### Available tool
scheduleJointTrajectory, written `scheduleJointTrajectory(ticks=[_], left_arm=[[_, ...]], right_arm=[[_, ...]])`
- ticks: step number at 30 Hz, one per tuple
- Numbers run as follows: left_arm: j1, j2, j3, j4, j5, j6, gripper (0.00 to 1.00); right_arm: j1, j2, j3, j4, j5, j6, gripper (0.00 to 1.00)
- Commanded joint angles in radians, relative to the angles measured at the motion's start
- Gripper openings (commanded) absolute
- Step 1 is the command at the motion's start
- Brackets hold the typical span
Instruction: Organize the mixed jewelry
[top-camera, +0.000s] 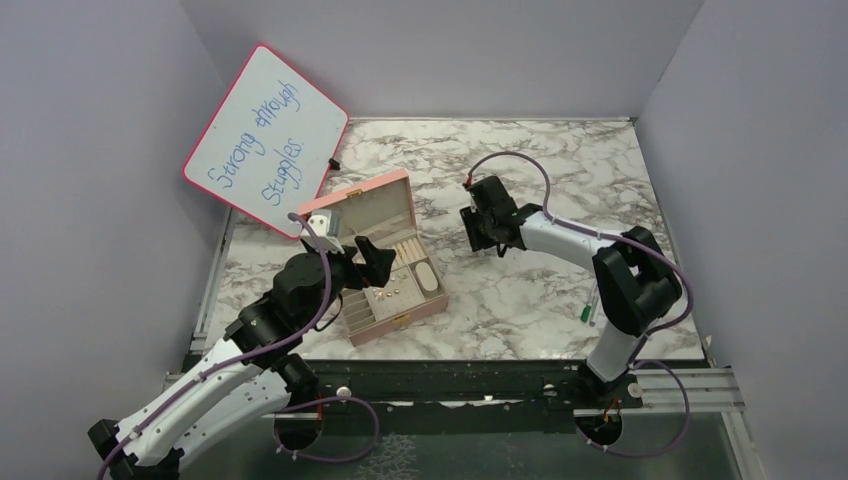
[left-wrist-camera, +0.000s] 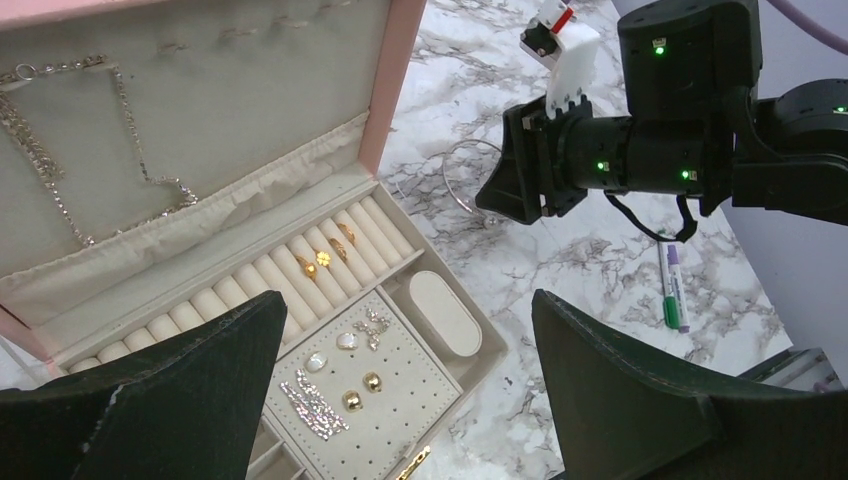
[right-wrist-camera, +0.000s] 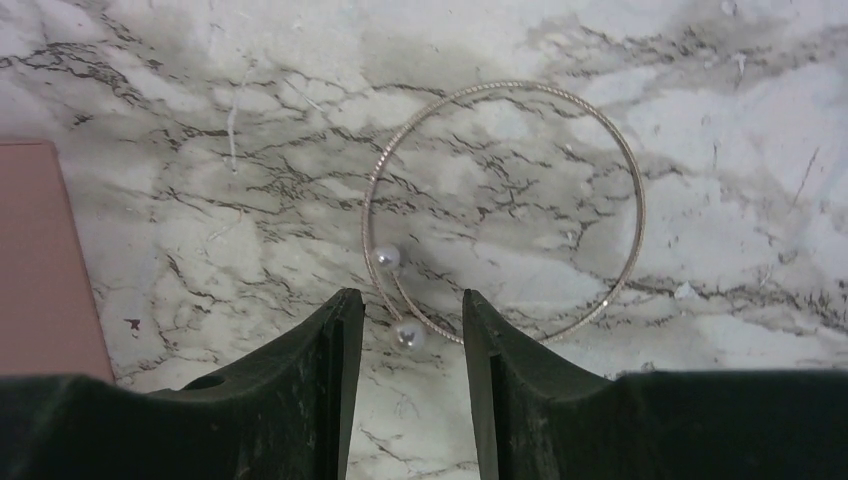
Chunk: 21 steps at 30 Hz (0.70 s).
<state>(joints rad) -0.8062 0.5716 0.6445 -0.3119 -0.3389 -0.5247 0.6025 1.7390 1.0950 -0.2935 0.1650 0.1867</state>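
Observation:
The pink jewelry box (top-camera: 425, 308) lies open at the left. In the left wrist view its ring rolls hold gold rings (left-wrist-camera: 325, 257). Its stud pad (left-wrist-camera: 420, 400) carries gold studs (left-wrist-camera: 362, 390), pearl studs and sparkly pieces. A chain (left-wrist-camera: 120, 150) hangs in the lid. My left gripper (left-wrist-camera: 408, 300) is open and empty above the box's front part (top-camera: 368, 262). A thin bangle with two pearl ends (right-wrist-camera: 505, 210) lies on the marble; it also shows in the left wrist view (left-wrist-camera: 455, 185). My right gripper (right-wrist-camera: 405, 300) is open just over it, one pearl between its tips, apart from both fingers (top-camera: 487, 245).
A green-and-white pen (top-camera: 588, 305) lies on the marble near the right arm's base and shows in the left wrist view (left-wrist-camera: 672, 285). A whiteboard with writing (top-camera: 265, 140) leans at the back left behind the box. Grey walls enclose the marble table (top-camera: 520, 290).

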Motion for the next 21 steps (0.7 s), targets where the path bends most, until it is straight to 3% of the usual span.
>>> scheduleJointTrajectory(ticks=[1, 8, 21], left_arm=[[0.001, 0.004, 0.032, 0.004, 0.023, -0.008, 0.94], [0.001, 0.007, 0.035, 0.004, 0.023, -0.005, 0.94], [0.001, 0.025, 0.046, 0.004, 0.024, -0.001, 0.94]], right_arm=[[0.005, 0.057, 0.061, 0.01, -0.091, -0.163, 0.45], [-0.004, 0.119, 0.112, -0.049, -0.224, -0.227, 0.46], [-0.038, 0.18, 0.141, -0.071, -0.205, -0.212, 0.43]])
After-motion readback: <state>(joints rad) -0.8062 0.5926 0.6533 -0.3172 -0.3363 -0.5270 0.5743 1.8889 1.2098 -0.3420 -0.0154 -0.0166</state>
